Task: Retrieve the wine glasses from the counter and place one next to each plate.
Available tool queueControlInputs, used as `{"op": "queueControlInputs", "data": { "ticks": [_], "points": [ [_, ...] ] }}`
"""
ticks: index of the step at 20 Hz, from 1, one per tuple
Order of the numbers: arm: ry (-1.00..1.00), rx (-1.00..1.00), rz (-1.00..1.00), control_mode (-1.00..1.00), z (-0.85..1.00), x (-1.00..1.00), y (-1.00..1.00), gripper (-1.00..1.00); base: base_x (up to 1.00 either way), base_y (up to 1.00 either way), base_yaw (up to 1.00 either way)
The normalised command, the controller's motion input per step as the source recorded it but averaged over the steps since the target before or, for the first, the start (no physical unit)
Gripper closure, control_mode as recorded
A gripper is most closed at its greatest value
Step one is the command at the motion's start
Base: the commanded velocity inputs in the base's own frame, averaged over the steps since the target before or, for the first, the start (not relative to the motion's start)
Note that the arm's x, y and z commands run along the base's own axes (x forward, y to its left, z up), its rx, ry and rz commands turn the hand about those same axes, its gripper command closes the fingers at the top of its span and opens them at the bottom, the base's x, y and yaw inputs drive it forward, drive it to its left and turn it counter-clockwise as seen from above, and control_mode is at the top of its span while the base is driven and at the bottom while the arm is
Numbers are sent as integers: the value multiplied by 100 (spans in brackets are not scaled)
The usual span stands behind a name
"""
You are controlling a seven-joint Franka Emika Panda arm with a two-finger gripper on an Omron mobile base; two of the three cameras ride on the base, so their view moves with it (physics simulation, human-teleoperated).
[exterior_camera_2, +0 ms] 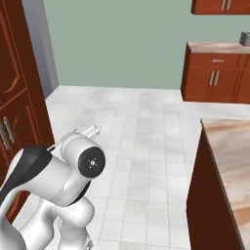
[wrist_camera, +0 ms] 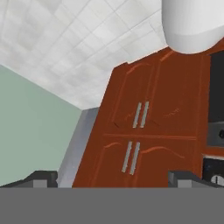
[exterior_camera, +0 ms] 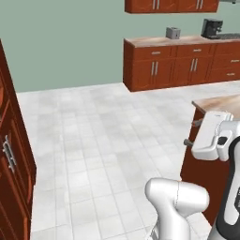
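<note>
My pincer (wrist_camera: 112, 177) is spread wide with nothing between the tips; it faces a tall reddish-brown cabinet (wrist_camera: 144, 131) with silver bar handles; the marbled counter (exterior_camera_2: 233, 146) sits at my right, bare where I see it; I cannot see the wine glasses or plates.

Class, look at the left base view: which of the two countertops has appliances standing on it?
The far counter against the green wall: a toaster and coffee machine stand there. The near counter shows none.
</note>
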Motion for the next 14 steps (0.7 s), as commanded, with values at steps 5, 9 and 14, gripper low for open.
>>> {"op": "queueControlInputs", "data": {
  "ticks": [5,9,14],
  "points": [
    [0,0,0,100,0,0,0,-100,100,1,0],
    [0,0,0,100,0,0,0,-100,100,0,0],
    [0,0,0,100,0,0,0,-100,100,0,0]
  ]
}}
